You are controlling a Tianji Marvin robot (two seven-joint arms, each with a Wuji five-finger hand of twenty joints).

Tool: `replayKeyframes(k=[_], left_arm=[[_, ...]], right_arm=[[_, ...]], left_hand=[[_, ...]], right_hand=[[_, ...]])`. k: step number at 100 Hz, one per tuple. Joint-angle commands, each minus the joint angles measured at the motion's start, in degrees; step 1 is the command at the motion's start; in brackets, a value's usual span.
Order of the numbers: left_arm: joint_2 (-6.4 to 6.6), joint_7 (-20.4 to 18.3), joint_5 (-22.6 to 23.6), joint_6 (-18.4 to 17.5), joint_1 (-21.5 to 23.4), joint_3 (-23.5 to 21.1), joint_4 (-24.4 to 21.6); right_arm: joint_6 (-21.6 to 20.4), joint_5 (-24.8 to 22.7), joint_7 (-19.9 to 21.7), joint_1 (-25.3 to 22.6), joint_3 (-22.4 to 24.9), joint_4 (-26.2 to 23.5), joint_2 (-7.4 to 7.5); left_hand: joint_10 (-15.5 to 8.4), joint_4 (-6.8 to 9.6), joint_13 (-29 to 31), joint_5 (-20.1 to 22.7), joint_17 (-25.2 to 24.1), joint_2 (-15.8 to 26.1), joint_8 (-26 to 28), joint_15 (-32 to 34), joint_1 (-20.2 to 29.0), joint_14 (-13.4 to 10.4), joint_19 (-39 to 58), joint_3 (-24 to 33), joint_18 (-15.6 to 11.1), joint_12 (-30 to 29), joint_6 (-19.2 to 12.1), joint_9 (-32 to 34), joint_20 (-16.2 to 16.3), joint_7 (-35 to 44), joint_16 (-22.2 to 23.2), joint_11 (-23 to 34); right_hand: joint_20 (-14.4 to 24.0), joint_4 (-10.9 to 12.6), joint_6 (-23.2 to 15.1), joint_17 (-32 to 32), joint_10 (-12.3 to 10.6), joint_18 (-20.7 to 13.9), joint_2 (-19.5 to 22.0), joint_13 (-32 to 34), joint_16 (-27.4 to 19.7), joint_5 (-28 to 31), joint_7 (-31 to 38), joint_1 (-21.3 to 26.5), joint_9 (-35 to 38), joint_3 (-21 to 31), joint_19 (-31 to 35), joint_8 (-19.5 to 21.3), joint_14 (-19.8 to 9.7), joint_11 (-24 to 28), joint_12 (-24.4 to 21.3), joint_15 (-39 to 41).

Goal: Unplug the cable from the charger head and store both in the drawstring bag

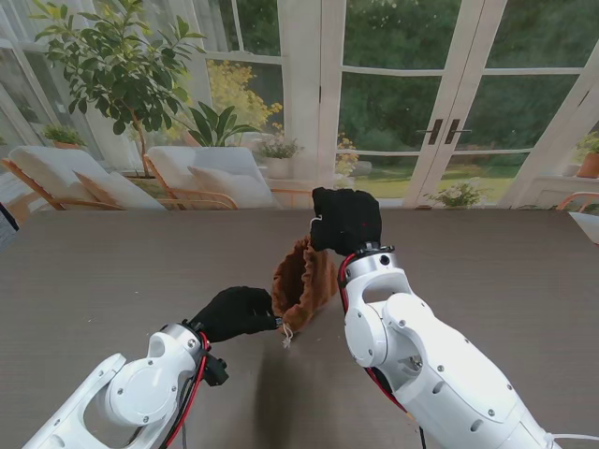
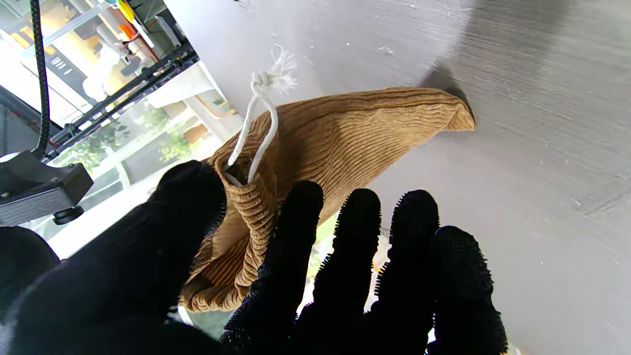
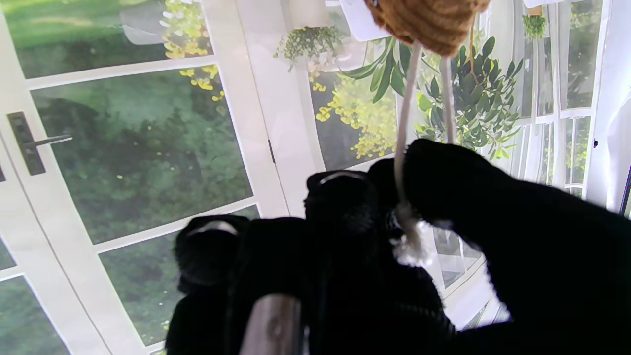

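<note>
So the tan corduroy drawstring bag (image 1: 302, 282) sat near the middle of the stand view, held up off the grey-brown wood-grain table (image 1: 112, 271) between both hands. The black-gloved left hand (image 1: 236, 312), lower left of centre, was open around the bag's gathered rim, thumb and index finger (image 2: 291, 231) apart, with the other fingers just spread out beside it. One knotted white cord (image 2: 256, 128) dangled from that rim. The black-gloved right hand (image 1: 346, 221), just above centre, was curled tight around the other white cord's frayed knot (image 3: 409, 241), with the cord running to the bag. Couldn't spot the cable or charger head anywhere, honestly.
</note>
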Motion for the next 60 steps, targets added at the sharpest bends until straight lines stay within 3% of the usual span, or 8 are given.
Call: replayKeyframes(k=[1,29,60], left_arm=[[-0.19,-1.37,-0.63,-0.07,-0.02,0.22,0.21],[-0.17,-1.46,0.0,0.42,-1.04,1.16,0.96],[-1.08,2.66,1.44,-0.69,-4.11,4.17,4.53]], right_arm=[[0.32,-0.37,1.35,-0.07,-0.11,-1.38,0.0],[2.06,-0.79,3.57,0.19,-0.21,-2.85,0.24],[3.28,-0.81,3.59,0.11,-0.43,-3.19,0.13]], left_hand=[[-0.13,1.31,-2.21,-0.79,-2.13,-1.9,-1.5,-1.66,-3.12,0.47,-0.94,0.38,-2.53,-1.11,0.67,-2.02,0.31,-2.62,-0.97,-0.9],[-0.09,0.86,-4.62,-4.54,-4.38,-4.99,-3.72,-3.92,-4.83,-0.23,-1.75,0.95,-3.46,-2.5,5.03,-6.14,0.32,-8.61,-1.46,-2.56],[-1.94,1.17,-2.35,-6.21,-0.89,-7.49,2.97,1.01,1.02,-1.72,0.26,5.61,-4.18,4.16,3.59,-5.35,1.99,2.72,0.69,4.87]], right_hand=[[1.95,3.09,8.58,26.49,3.7,-2.25,0.39,-0.09,1.12,1.33,2.54,4.48,7.03,6.96,5.75,3.54,-13.4,3.7,0.95,3.26],[1.95,3.08,8.65,26.5,3.91,-2.24,0.39,-0.1,1.13,1.49,2.25,4.58,7.02,6.85,5.89,3.83,-13.22,3.68,0.96,3.3],[1.89,3.13,8.78,26.49,3.96,-2.22,0.56,-0.09,1.1,1.48,2.12,4.43,7.02,6.8,5.86,3.92,-13.38,3.65,0.96,3.26]])
